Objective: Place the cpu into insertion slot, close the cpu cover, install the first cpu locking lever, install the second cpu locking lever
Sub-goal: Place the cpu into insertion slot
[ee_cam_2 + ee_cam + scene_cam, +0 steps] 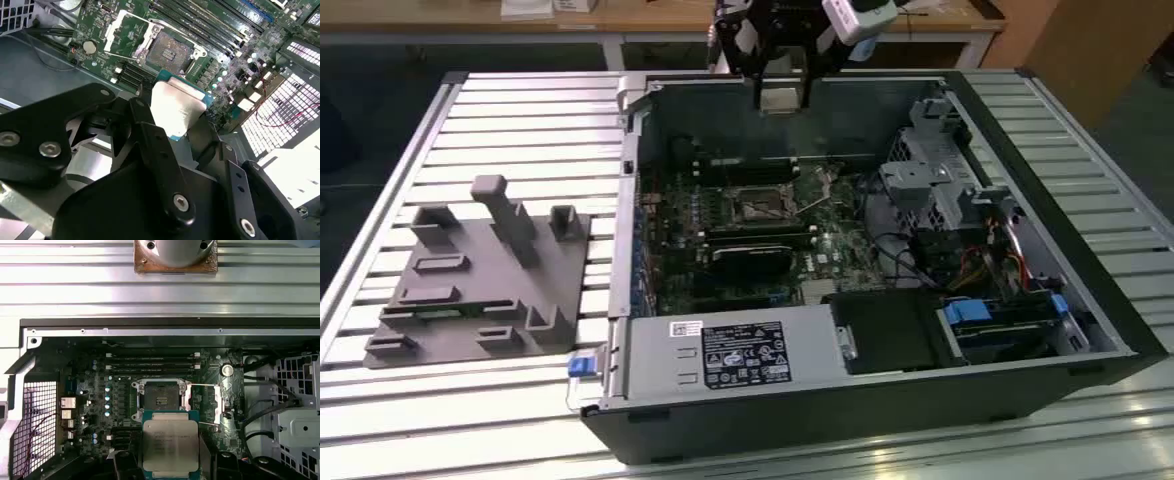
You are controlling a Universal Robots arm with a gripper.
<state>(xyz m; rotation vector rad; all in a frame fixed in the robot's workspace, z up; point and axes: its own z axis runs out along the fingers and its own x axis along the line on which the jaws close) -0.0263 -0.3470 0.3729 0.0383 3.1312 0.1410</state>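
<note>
Black claw (781, 92) grips the flat, silvery square cpu (171, 442).

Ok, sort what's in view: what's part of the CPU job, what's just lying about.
Job: cpu, held in the gripper; insertion slot, empty; cpu cover, open.
Lying about: grey fixture block; power supply.

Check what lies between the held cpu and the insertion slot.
Only the slot's own silvery rim shows there in the first wrist view; nothing else stands between the cpu in the hand and the insertion slot.
</note>
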